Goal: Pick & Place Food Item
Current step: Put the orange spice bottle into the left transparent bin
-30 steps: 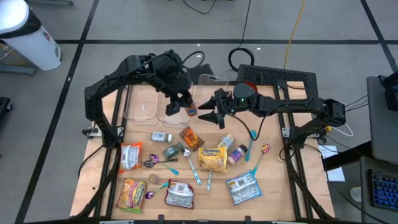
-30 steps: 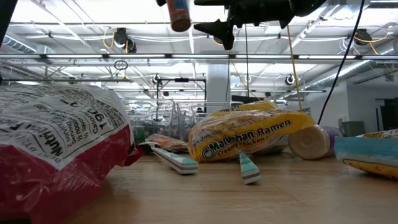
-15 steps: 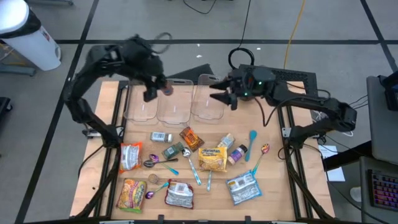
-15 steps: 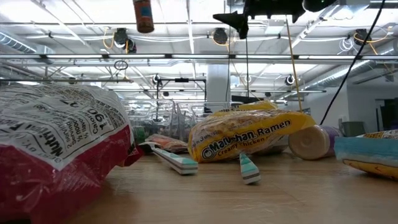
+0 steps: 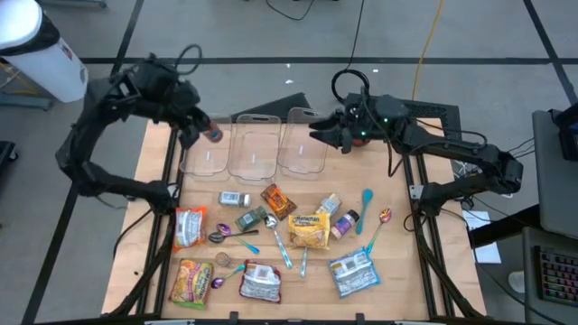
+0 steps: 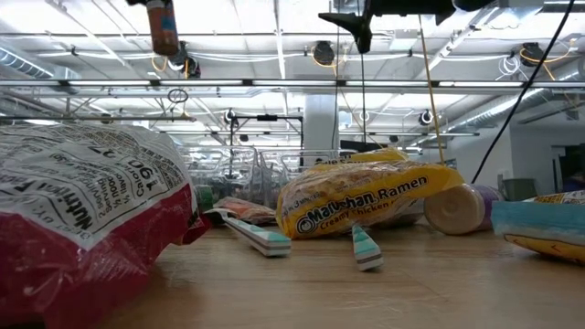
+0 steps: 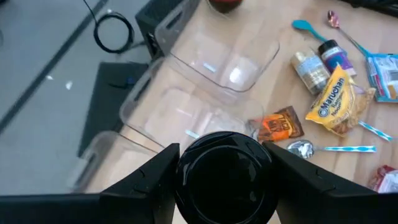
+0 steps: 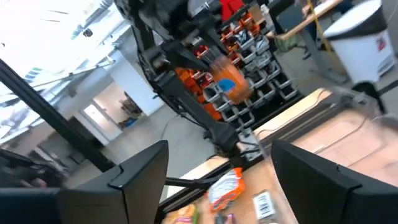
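Observation:
My left gripper (image 5: 197, 132) is shut on a small orange bottle (image 5: 212, 134), high over the far left corner of the table, beside the leftmost of three clear containers (image 5: 206, 155). In the low view the bottle (image 6: 163, 23) shows at the top. In the left wrist view its dark round end (image 7: 224, 177) sits between my fingers. My right gripper (image 5: 325, 136) hangs open and holds nothing, high over the far side near the rightmost container (image 5: 302, 149). Food packets, among them a yellow ramen pack (image 5: 310, 229), lie on the wooden table (image 5: 397, 235). My left gripper pinches the bottle between its two fingers, one on each side of the body just behind the dark round end (image 7: 224, 149). The fingers slant downward. The bottle (image 6: 163, 27) is lifted clear, high above the table, and hangs roughly upright below the fingers.
A middle clear container (image 5: 253, 149) stands between the other two. Packets, spoons and small jars are scattered over the table's middle and near part, with a red-and-white bag (image 6: 82, 219) close to the low camera. A white bin (image 5: 41, 50) stands off the table's far left.
My left gripper has swung toward the table's left edge with the bottle, from over the middle container to beside the leftmost one, keeping its hold. My right gripper has drawn back toward the far edge and risen a little, still open.

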`<action>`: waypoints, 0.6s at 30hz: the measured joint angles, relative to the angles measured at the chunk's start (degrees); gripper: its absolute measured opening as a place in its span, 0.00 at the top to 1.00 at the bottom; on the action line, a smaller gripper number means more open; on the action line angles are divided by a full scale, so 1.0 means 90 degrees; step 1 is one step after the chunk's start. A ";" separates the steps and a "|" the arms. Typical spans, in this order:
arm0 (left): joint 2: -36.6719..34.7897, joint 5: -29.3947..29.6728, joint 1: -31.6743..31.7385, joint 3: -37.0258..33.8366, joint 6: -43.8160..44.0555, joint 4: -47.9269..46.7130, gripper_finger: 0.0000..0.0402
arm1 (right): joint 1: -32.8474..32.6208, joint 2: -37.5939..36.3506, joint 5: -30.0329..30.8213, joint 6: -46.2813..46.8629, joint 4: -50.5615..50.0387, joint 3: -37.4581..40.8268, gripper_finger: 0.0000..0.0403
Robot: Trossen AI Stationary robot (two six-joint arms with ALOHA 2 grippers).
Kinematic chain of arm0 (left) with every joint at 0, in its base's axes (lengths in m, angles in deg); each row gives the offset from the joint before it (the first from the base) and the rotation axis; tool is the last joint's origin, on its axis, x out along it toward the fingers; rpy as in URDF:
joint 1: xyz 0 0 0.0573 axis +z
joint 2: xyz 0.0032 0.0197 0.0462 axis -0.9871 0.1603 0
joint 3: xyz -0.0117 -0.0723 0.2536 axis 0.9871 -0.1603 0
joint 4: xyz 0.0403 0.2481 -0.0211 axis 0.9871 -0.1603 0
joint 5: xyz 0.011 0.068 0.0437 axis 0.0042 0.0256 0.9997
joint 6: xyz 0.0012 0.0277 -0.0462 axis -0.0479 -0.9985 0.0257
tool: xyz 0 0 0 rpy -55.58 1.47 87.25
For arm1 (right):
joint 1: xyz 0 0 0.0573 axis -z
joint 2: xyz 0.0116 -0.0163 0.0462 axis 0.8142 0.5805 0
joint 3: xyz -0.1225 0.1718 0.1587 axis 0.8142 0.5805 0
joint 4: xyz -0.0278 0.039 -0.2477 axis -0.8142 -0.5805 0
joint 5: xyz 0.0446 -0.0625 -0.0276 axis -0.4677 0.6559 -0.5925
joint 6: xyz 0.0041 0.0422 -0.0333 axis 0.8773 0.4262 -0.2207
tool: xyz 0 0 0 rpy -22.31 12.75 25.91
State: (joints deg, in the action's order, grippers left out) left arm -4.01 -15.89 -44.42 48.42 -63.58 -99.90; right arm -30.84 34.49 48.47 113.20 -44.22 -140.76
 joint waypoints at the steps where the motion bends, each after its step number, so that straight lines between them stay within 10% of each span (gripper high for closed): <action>1: -0.0180 -0.0065 0.0000 -0.0389 0.0114 0.0208 0.48 | -0.0030 0.0002 0.0006 0.0037 0.0000 0.0000 0.31; 10: -0.1536 -0.0226 0.0000 -0.3161 0.1133 0.1159 0.48 | -0.0309 0.0002 0.0105 -0.0009 -0.0148 0.0000 0.31; 18: -0.2038 0.0526 -0.0002 -0.4306 0.1952 0.1299 0.48 | -0.0631 0.0005 0.1478 -0.1037 -0.1402 0.0002 0.31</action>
State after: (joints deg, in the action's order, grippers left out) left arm -22.35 -11.16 -44.44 9.67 -46.02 -88.21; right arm -36.52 34.53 61.77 103.87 -56.84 -140.73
